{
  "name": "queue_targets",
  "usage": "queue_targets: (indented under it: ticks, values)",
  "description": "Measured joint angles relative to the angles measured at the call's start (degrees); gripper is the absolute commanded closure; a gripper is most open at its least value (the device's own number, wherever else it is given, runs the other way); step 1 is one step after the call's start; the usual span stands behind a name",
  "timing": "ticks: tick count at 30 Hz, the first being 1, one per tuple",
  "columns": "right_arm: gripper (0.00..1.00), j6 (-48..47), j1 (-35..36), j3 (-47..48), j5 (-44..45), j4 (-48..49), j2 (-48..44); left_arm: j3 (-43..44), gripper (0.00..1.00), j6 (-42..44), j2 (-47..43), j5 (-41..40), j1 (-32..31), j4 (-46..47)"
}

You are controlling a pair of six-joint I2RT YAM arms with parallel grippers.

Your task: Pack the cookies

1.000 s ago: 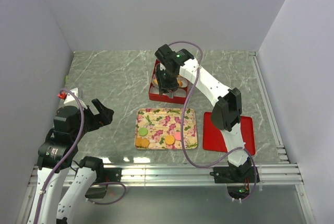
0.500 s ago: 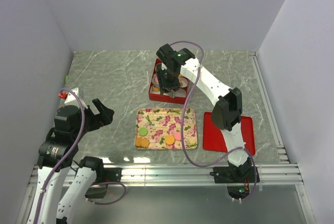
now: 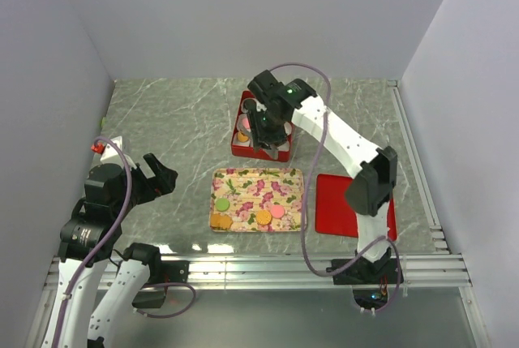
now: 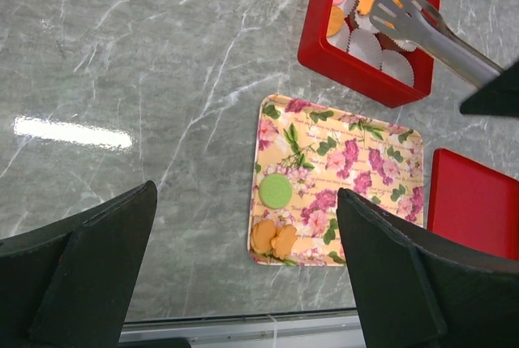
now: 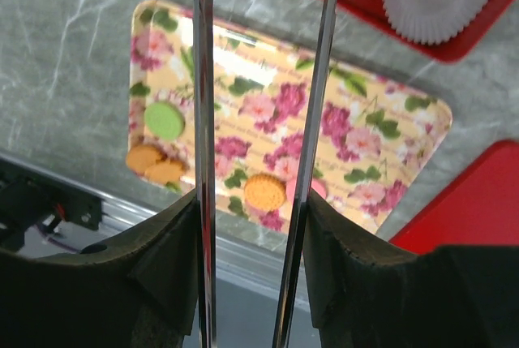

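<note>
Grey marbled counter, white walls around it. On the floral tray five cookies lie unpacked; more sit in paper cups in the red box just beyond the tray. We judge the step as between loads: the right pincer, clamped on metal tongs, hangs over that box. Next the tongs must reach the tray and nip one cookie. Left of the tray the left pincer gapes wide, empty; a red lid lies right of the tray.

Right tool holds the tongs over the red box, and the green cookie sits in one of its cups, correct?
No. The green cookie lies on the floral tray, as the left wrist view shows. The right tool does hold the tongs over the red box.
</note>
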Motion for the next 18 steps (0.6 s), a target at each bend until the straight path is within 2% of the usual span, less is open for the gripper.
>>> queue_targets:
  ticks: [10,13,18]
  values:
    - [0.47,7.0,16.7,-18.1,3.0,4.1,-15.8,0.0,0.01,0.0,-0.3,0.0,-1.4,0.0]
    - [0.47,9.7,21.3,-21.6,3.9,4.6,-16.1,0.0,0.01,0.0,-0.8,0.0,-1.9,0.0]
    - [0.47,12.4,26.8,-21.5,6.8,4.0,-12.3,0.0,0.01,-0.1,-1.8,0.0,-2.5,0.0]
